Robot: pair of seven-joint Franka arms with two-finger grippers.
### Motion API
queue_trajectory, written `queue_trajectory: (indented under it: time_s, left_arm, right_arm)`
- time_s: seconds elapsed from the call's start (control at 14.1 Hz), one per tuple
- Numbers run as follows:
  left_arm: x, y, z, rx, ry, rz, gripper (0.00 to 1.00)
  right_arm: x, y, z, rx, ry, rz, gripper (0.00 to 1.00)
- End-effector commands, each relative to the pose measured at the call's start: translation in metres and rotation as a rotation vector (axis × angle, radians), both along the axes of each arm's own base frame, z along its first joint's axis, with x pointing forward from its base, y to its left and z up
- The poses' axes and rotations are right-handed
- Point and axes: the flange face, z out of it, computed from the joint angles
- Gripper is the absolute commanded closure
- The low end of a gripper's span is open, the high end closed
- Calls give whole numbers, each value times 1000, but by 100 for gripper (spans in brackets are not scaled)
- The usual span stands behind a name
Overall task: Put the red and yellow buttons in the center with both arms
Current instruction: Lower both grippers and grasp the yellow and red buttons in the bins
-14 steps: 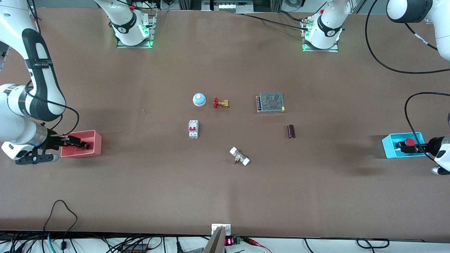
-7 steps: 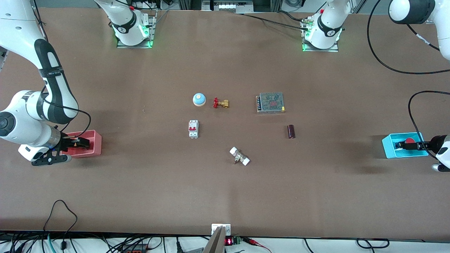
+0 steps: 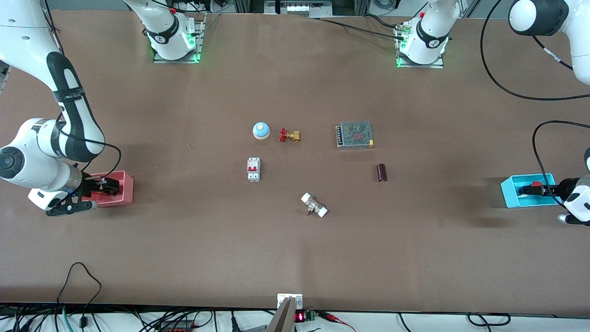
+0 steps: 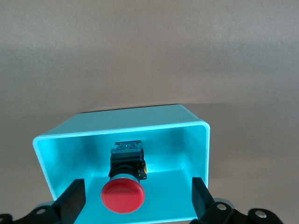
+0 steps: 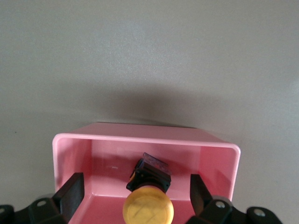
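- Our left gripper [image 4: 135,203] hovers over the cyan bin [image 4: 201,140] at the left arm's end of the table, jaws spread wide with one finger [image 4: 70,200] on each side of the red button [image 4: 123,196]. It grips nothing yet.
- The red button lies on its side in the bin, cap toward our wrist and black body pointing away. We judge it is best to close on the black body just under the cap, not on the rounded cap, which could slip out.
- Our right gripper [image 5: 133,203] is placed the same way over the pink bin [image 5: 70,144] at the right arm's end, fingers [image 5: 70,193] wide apart and holding nothing.
- The yellow button [image 5: 148,210] lies between them, tilted, its body skewed toward one wall. We should square up to that skew before closing, or the pads may catch only a corner.
- Both bins have tall walls near the fingers. We should close slowly and lift straight up until clear of the rims, so we do not drag a bin along.
- The center [image 3: 318,170] is bare brown table ringed by a breaker [image 3: 253,169], a bell [image 3: 261,130], a brass valve [image 3: 290,135], a dark cylinder [image 3: 381,172] and a white fitting [image 3: 314,204]. We should set the buttons down in the open patch between these, well apart from each other, so the arms do not meet.
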Motion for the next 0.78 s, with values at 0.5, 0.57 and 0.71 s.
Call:
queue_trajectory:
  time_s: [0.5, 0.57, 0.71]
  left_arm:
    - [-15, 12, -16, -22, 45, -40, 3]
    - [-15, 12, -16, -22, 45, -41, 5]
    - [-16, 10, -19, -24, 51, -41, 13]
  right_arm:
    - [-13, -10, -2, -12, 11, 32, 0]
    - [-14, -10, -3, -11, 12, 32, 0]
    - [-15, -10, -5, -10, 17, 31, 0]
